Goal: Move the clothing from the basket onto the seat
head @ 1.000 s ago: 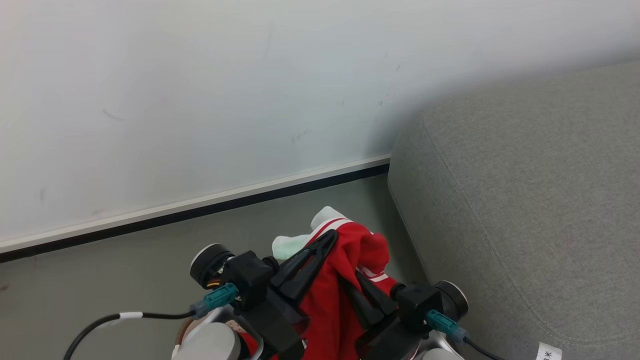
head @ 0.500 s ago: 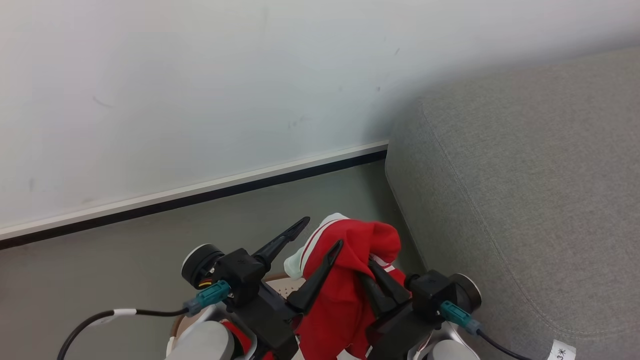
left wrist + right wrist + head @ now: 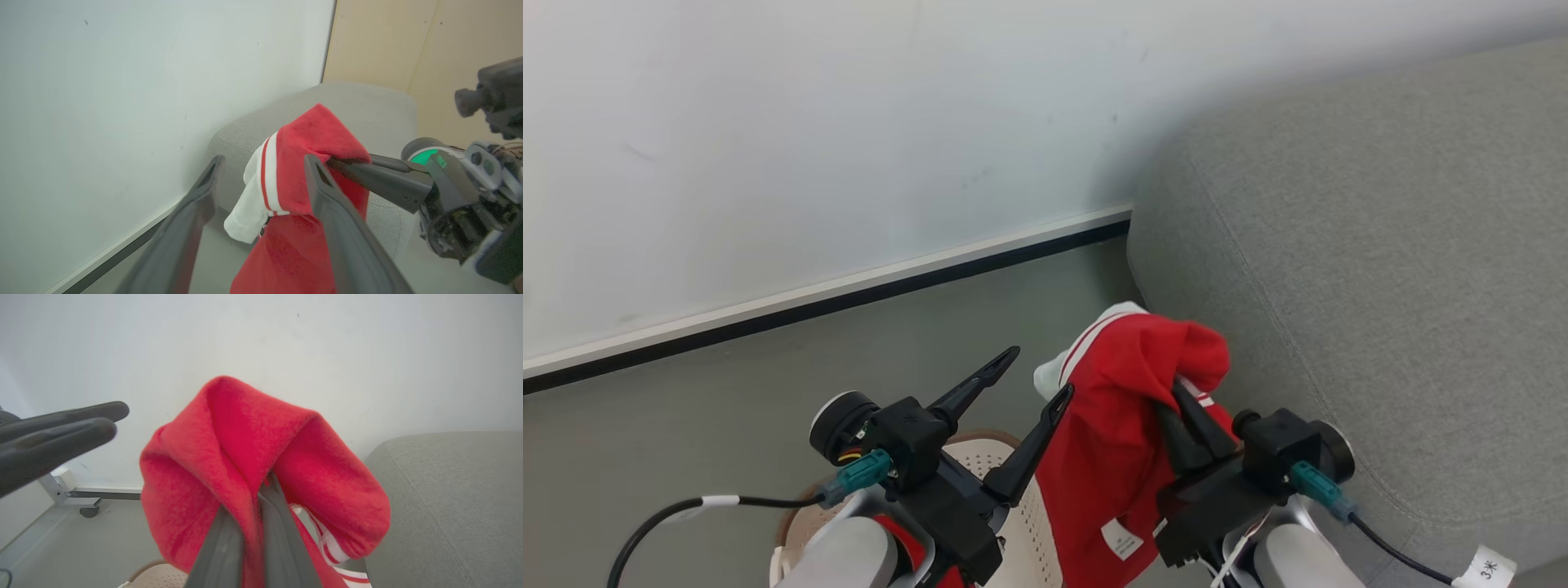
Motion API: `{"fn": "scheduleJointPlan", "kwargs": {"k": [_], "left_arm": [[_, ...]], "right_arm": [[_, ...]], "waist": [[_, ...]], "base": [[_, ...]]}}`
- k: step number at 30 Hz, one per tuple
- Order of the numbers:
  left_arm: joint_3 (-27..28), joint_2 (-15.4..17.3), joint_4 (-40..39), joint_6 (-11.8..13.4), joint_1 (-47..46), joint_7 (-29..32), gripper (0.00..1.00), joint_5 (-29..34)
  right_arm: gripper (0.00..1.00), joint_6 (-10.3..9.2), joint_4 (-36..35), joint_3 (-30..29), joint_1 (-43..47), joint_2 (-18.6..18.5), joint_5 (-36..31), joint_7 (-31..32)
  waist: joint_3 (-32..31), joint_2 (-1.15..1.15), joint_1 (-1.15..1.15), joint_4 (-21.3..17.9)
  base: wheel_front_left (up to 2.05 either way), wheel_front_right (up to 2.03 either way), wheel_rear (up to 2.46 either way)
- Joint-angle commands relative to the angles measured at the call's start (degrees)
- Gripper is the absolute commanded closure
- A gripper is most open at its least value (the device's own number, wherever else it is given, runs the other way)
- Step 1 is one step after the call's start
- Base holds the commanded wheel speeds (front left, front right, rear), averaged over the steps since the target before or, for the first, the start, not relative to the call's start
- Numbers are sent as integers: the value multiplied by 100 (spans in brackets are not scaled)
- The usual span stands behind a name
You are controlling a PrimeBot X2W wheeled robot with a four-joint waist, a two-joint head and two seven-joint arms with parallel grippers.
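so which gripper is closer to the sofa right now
Right. The right gripper, shut on the red garment, is beside the sofa; the left gripper, open, sits past the garment, above the basket.

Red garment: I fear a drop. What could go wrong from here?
The soft red fabric garment hangs from the shut right hand alone, the left hand open beside it, so it may slip. Its tail dangles by the cream perforated plastic basket, short of the grey upholstered seat, and may drag.
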Motion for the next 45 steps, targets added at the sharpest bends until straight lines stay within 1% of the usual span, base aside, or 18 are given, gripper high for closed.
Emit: {"fn": "scheduleJointPlan", "kwargs": {"k": [1,4,5,13,14,21,27,36,41,45], "left_arm": [[-12,55,31,12,-54,-9,0,21],[-45,77,41,10,-125,-3,0,34],[-54,106,28,9,-158,3,0,44],[-142,193,-5,-8,-307,86,0,40],[-142,193,-5,-8,-307,86,0,40],[-231,314,-49,-18,-481,201,0,105],[-311,410,-70,-37,-602,296,0,99],[-670,318,95,-105,-882,274,0,-6],[-803,369,179,-124,-1009,268,0,-19],[-878,465,156,-119,-1093,330,0,14]], "right_arm": [[100,2,-91,-84,-120,31,-64,-10],[100,2,-202,-218,-120,41,-118,-10],[100,2,-297,-289,-150,51,-163,-10],[100,2,-667,-584,-149,103,-267,-10],[100,2,-667,-584,-149,103,-267,-10],[100,2,-920,-753,-144,174,-285,-10],[100,3,-1220,-762,-59,203,-227,-9],[100,2,-1591,-1111,174,204,-129,-9],[100,2,-1729,-1235,194,206,-76,-9],[100,2,-1834,-1379,-109,205,49,-10]], "waist": [[102,0,0,-148],[197,0,0,-299],[273,0,0,-417],[556,0,0,-940],[556,0,0,-940],[840,0,0,-1419],[1030,0,0,-1820],[1245,0,0,-1892],[1413,0,0,-1893],[1637,0,0,-1889]], "base": [[0,0,0],[0,0,0],[0,0,0],[0,0,0],[0,0,0],[0,0,0],[0,0,0],[0,0,0],[0,0,0],[0,0,0]]}}
